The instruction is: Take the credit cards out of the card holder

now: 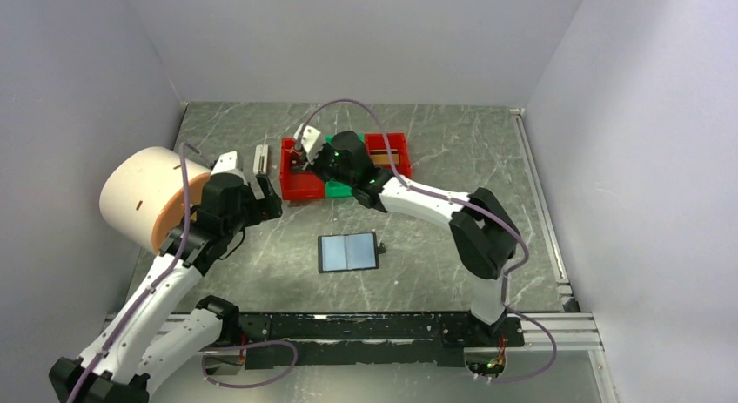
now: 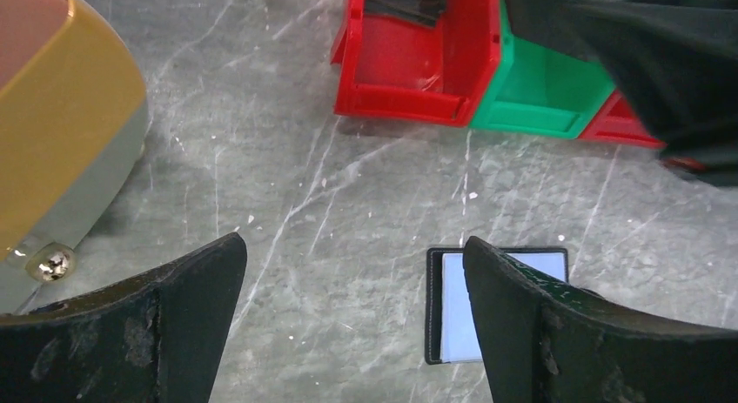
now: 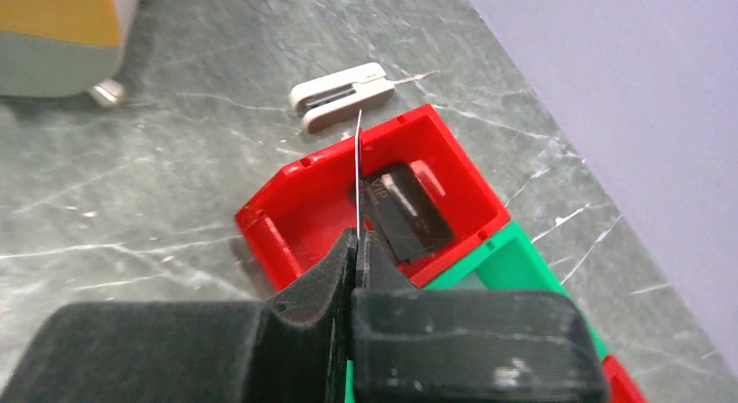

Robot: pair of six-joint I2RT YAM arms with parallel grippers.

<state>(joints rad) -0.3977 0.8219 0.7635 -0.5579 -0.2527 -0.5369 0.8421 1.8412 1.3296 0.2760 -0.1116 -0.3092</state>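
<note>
The card holder [image 1: 349,252] lies open and flat on the table's middle, with its bluish-grey pockets facing up; it also shows in the left wrist view [image 2: 451,316], partly behind my right finger. My right gripper [image 3: 356,238] is shut on a thin pale credit card [image 3: 358,172], seen edge-on, and holds it upright over the left red bin [image 3: 287,238]. A dark credit card [image 3: 402,210] lies inside that bin. In the top view the right gripper [image 1: 303,155] hangs over the bin. My left gripper [image 2: 352,246] is open and empty above bare table, left of the card holder.
A green bin [image 1: 339,191] and a second red bin [image 1: 388,151] adjoin the left red bin [image 1: 296,184]. A small white clip-like block [image 3: 341,96] lies left of the bins. A large white and orange cylinder [image 1: 148,198] lies on its side at the left.
</note>
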